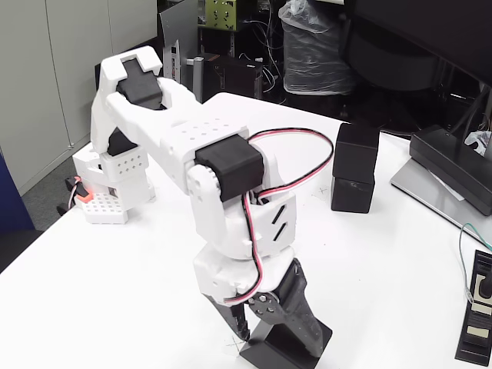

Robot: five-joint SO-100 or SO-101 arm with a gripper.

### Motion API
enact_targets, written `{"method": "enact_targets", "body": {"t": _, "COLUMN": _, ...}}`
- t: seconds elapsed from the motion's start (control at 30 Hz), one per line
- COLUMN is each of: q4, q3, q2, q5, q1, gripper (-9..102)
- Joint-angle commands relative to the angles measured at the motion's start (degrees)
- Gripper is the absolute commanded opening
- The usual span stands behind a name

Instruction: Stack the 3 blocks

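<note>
The white printed arm's two-finger gripper (257, 332) is down at the bottom edge of the fixed view, its black fingers pointing at the table. Between and under them sits a matte black cube with plain faces (286, 347), resting on the white tabletop (115, 292). The dark fingers merge with the dark block, so I cannot tell whether the claw is spread, closed on air, or actually pinching the cube; one finger seems to lie against its left side, but the contact is not clear.

The other two matte black cubes (355, 178) stand well apart from the claw, up and to the right in this view, past the arm's red, white and black cable loop (296, 138). They are already one on top of the other, the upper one turned slightly and sitting a little askew on the lower. As I judge it, the low cube is the last one to place, and the move turns on lifting it clear and carrying it away from the camera and rightward to the top of that pair.

No containers are in play. Beyond the stack lies a dark laptop-like slab (453, 173), and a flat black device with a label (478, 311) sits at the right edge.
</note>
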Motion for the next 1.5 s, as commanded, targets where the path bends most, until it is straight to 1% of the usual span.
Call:
{"method": "enact_targets", "body": {"t": 0.0, "q4": -0.3, "q3": 0.1, "q2": -0.1, "q5": 0.1, "q1": 0.3, "gripper": 32}}
{"method": "enact_targets", "body": {"t": 0.6, "q4": -0.1, "q3": -1.1, "q2": 0.7, "q5": 0.1, "q1": 0.4, "gripper": 32}}
{"method": "enact_targets", "body": {"t": 0.77, "q4": 0.2, "q3": -6.4, "q2": 0.8, "q5": 0.3, "q1": 0.3, "gripper": 32}}
{"method": "enact_targets", "body": {"t": 1.07, "q4": 10.5, "q3": -14.9, "q2": 0.7, "q5": 0.1, "q1": 0.5, "gripper": 32}}
{"method": "enact_targets", "body": {"t": 1.33, "q4": 10.5, "q3": -16.2, "q2": 0.4, "q5": 0.1, "q1": 0.0, "gripper": 32}}
{"method": "enact_targets", "body": {"t": 1.47, "q4": 10.5, "q3": -16.1, "q2": 0.1, "q5": -0.4, "q1": -3.2, "gripper": 32}}
